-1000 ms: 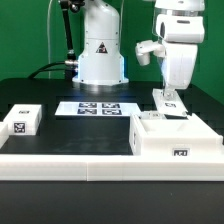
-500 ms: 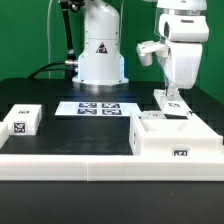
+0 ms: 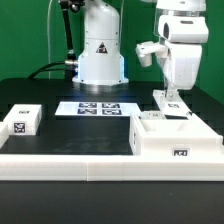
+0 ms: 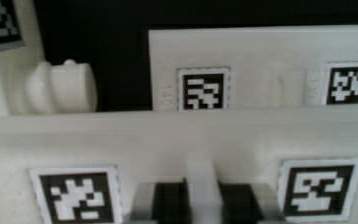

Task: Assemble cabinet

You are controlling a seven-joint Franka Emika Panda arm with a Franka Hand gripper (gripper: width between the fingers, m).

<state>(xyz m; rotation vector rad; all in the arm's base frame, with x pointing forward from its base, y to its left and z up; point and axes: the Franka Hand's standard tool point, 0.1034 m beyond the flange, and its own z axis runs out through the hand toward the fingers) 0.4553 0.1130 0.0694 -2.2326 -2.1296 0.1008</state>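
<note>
The cabinet box, big, white and open-topped, stands at the exterior view's right, by the front rail. My gripper hangs just behind its far edge, shut on a small flat-lying white tagged panel. In the wrist view my two dark fingers clamp a thin white strip of that panel, which carries two tags. Beyond it lies another flat white tagged panel, with a white ribbed knob beside it. A second small tagged block lies at the exterior view's left.
The marker board lies flat at the table's middle, in front of the robot base. A long white rail edges the table's front. The table top is black.
My gripper, with the panel, has not moved since one second ago. Nothing else has moved either.
</note>
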